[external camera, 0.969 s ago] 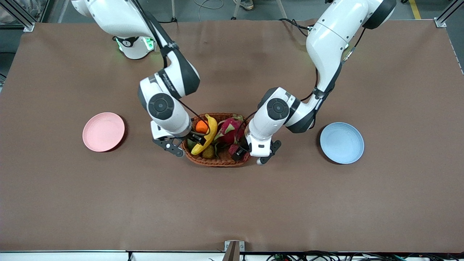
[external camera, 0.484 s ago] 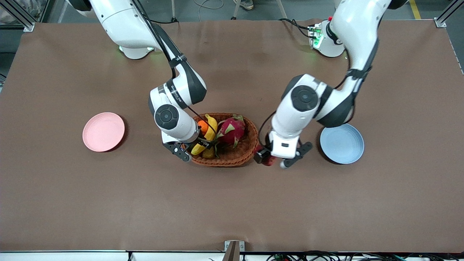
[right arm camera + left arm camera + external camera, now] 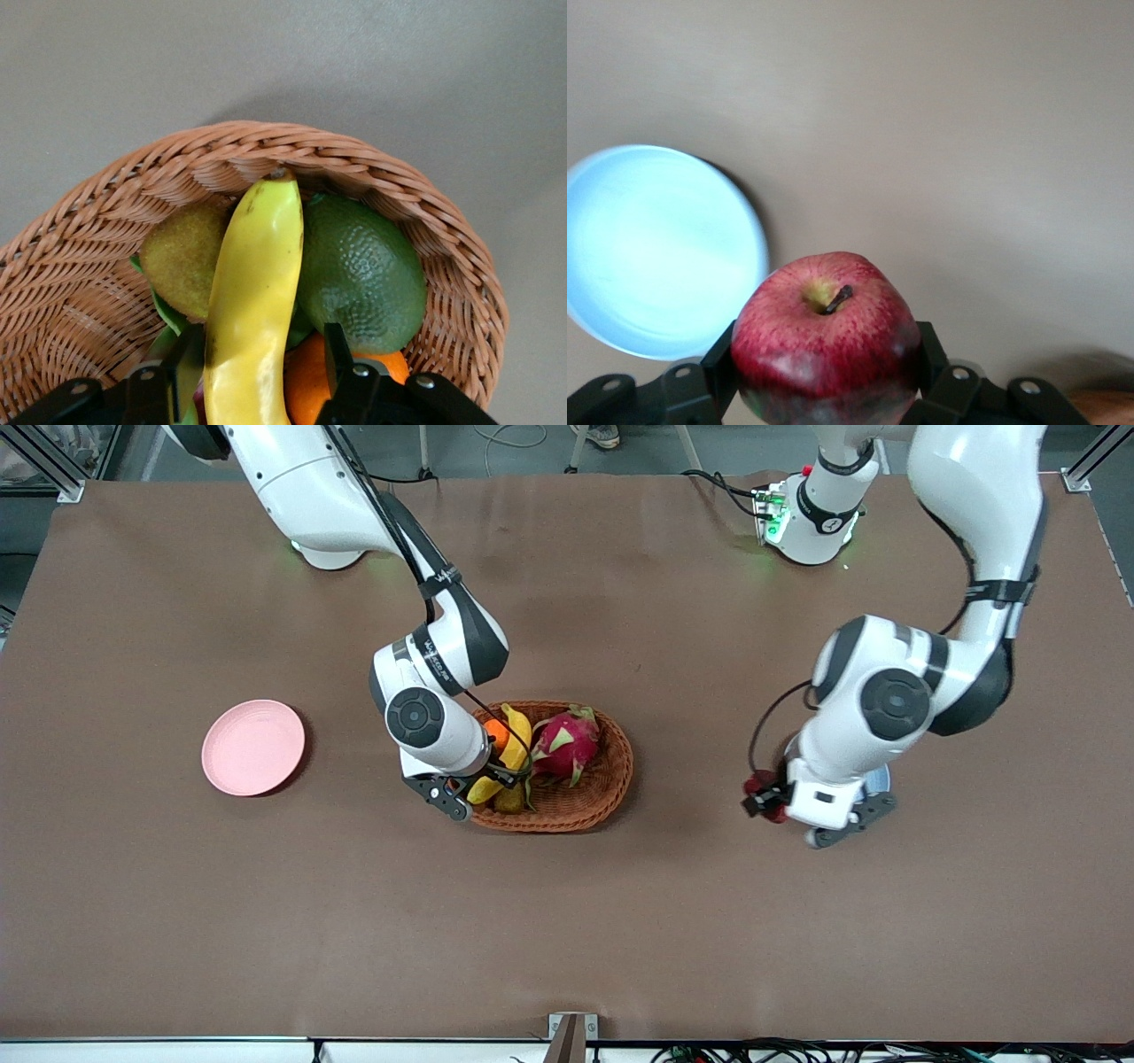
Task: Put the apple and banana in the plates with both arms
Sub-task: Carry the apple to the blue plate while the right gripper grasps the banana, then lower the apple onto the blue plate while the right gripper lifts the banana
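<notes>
Left pincer comes first, being lowest in the front view: it is clamped on the apple, a finger pressed to each flank of the fruit as the left wrist view shows, the stem upward. It hangs over the brown desk just beside the blue plate, which the left arm's wrist mostly covers from the front; the left wrist view shows the plate bare and off to one side of the apple. To finish this well, the arm should, I judge, carry the apple sideways until it sits over the plate's middle, lower it close to the surface, and only then spread the fingers, since a lumpy round fruit let go from height may roll off the rim.

Farther from the front camera, the right pincer reaches into the wicker basket, its fingers still open on either side of the banana near the middle. The banana lies on a green fruit, a brownish pear-like fruit and an orange, with a dragon fruit alongside. A straight upward lift should free it without dragging neighbours out. The pink plate waits, bare, toward the right arm's end of the desk.
</notes>
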Robot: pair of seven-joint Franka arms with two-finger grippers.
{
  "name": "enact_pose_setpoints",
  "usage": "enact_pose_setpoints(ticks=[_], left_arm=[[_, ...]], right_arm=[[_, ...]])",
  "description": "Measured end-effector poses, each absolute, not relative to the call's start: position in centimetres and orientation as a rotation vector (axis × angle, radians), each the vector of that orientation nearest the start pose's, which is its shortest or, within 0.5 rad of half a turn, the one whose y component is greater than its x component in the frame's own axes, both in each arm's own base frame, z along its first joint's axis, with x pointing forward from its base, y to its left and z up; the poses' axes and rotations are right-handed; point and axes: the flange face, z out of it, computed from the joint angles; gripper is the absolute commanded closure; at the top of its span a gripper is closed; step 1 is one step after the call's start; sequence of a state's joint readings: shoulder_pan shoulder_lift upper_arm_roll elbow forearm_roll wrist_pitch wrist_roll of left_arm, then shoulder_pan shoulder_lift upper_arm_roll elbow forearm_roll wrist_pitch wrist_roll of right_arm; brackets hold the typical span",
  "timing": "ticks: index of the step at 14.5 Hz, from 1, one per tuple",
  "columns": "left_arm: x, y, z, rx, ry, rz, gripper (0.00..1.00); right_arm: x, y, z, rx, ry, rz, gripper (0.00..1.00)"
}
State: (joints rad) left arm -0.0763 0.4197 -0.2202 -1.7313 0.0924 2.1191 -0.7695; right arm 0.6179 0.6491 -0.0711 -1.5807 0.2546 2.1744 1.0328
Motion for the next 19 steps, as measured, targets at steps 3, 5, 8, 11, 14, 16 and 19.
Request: enact_pose_setpoints(ticks=[3, 5, 8, 11, 14, 16, 19], left_arm=[[62.0, -13.0, 31.0, -3.045, -0.698, 0.085, 0.85], [61.0, -11.7, 28.5, -3.035, -0.687, 0.06, 0.84], [59.0, -9.8, 24.6, -3.023, -0.631, 0.007, 0.82], [57.8, -8.7, 22.3, -3.014, -0.622, 0.025, 0.81], [57.6, -7.9, 22.0, -3.01, -0.617, 0.036, 0.79], [57.6, -7.5, 22.0, -3.008, -0.622, 0.037, 0.79], [57.3, -7.5, 22.0, -3.006, -0.619, 0.044, 0.78]], right_arm=[[58.1, 37.9, 25.0, -2.89, 0.945, 0.258, 0.38], [58.0, 38.2, 24.9, -2.864, 0.96, 0.284, 0.39], [58.0, 38.3, 24.8, -2.857, 0.966, 0.29, 0.45], [58.0, 38.2, 24.6, -2.858, 0.967, 0.292, 0.56], [58.0, 38.3, 24.6, -2.856, 0.967, 0.29, 0.66], [58.2, 38.3, 24.9, -2.853, 0.965, 0.284, 0.67], [59.0, 38.6, 26.3, -2.836, 0.953, 0.255, 0.68]])
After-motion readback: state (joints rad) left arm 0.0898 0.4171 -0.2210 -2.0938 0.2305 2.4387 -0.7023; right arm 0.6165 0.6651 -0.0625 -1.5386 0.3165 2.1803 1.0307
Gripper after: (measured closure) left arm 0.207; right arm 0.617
